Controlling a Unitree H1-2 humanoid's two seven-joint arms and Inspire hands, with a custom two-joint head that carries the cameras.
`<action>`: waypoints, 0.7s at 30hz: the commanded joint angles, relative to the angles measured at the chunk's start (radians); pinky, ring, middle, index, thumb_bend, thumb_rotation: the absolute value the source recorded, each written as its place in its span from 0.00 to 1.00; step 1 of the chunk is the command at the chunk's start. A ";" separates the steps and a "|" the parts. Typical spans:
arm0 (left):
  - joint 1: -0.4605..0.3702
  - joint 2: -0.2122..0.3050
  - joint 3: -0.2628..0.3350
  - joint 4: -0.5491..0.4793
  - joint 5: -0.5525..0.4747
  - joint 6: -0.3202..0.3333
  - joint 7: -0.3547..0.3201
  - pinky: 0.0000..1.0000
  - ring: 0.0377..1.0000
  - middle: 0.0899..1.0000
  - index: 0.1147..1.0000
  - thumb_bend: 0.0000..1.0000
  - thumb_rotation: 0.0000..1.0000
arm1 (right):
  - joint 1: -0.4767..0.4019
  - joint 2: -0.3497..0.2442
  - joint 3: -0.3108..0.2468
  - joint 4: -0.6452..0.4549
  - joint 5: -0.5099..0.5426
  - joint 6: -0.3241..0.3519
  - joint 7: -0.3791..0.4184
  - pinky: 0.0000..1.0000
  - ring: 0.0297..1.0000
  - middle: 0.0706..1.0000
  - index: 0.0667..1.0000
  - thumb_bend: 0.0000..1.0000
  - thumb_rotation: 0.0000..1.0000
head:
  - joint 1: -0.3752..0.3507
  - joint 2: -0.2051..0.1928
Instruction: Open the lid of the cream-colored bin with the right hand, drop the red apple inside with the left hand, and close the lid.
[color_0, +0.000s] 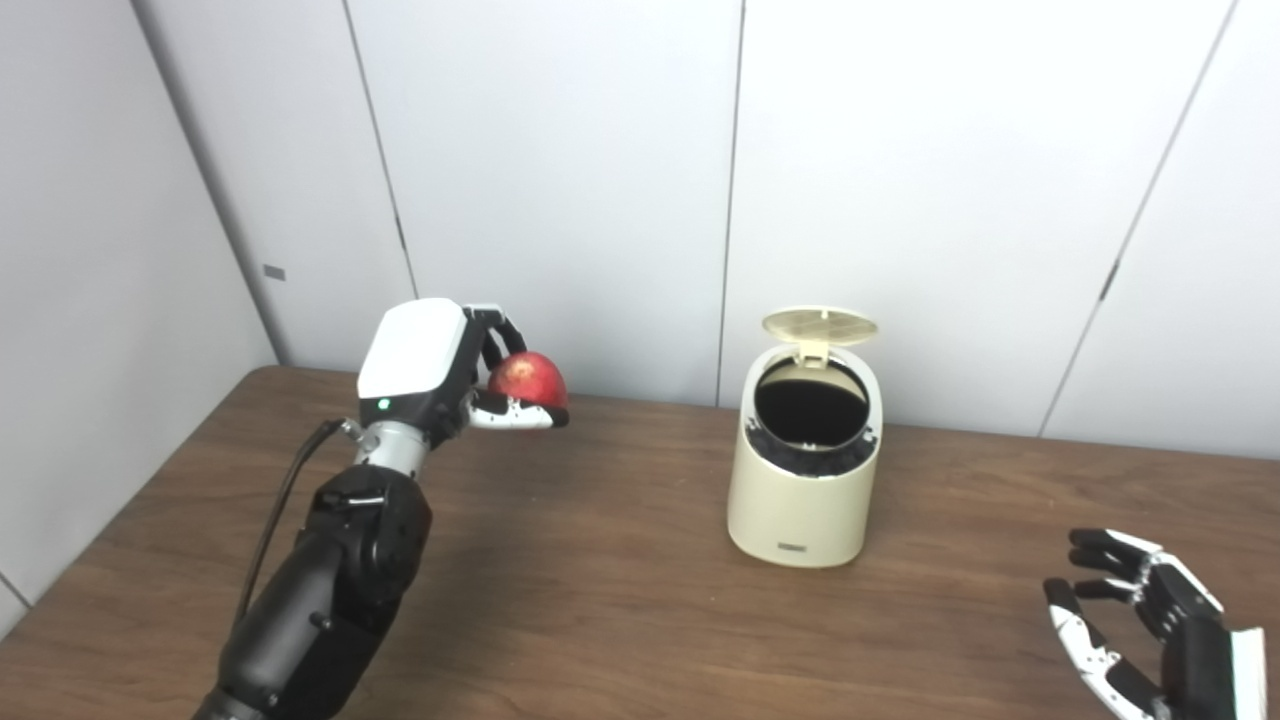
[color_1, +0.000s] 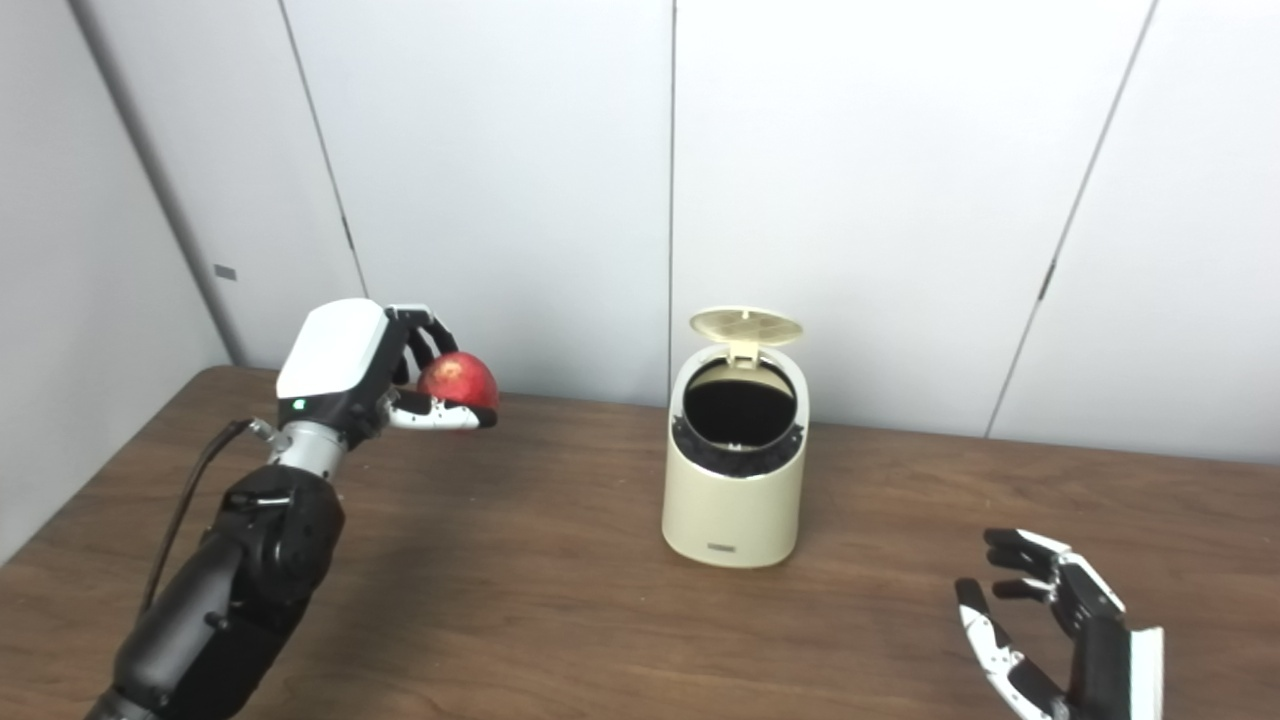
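The cream-colored bin (color_0: 805, 495) stands upright near the middle of the wooden table (color_0: 600, 600). Its round lid (color_0: 820, 326) is tipped up at the back, showing the dark opening (color_0: 811, 410). My left hand (color_0: 440, 375) is raised above the table to the left of the bin, shut on the red apple (color_0: 528, 380), which sits between fingers and thumb. My right hand (color_0: 1150, 625) hovers low at the front right, apart from the bin, with its fingers spread and nothing in it.
White wall panels (color_0: 900, 150) rise just behind the table's far edge, close behind the bin. A black cable (color_0: 285, 490) runs along the left forearm. Bare wood lies between the apple and the bin.
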 joint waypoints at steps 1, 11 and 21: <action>-0.039 0.005 0.016 -0.078 0.019 -0.028 0.010 0.26 0.35 0.43 0.44 0.50 0.00 | -0.014 0.012 0.004 0.057 -0.002 -0.071 -0.025 0.58 0.67 0.67 0.63 0.15 0.00 | -0.014 0.001; -0.055 -0.062 0.034 -0.175 0.002 -0.198 0.051 0.25 0.35 0.43 0.45 0.50 0.00 | -0.036 0.016 0.021 0.168 -0.029 -0.131 -0.073 0.60 0.68 0.68 0.65 0.24 0.07 | -0.058 -0.006; -0.085 -0.202 0.014 -0.102 0.008 -0.308 0.091 0.31 0.38 0.44 0.46 0.47 0.00 | -0.053 0.003 0.077 0.208 -0.064 -0.137 -0.163 0.59 0.66 0.65 0.64 0.25 0.01 | -0.088 -0.024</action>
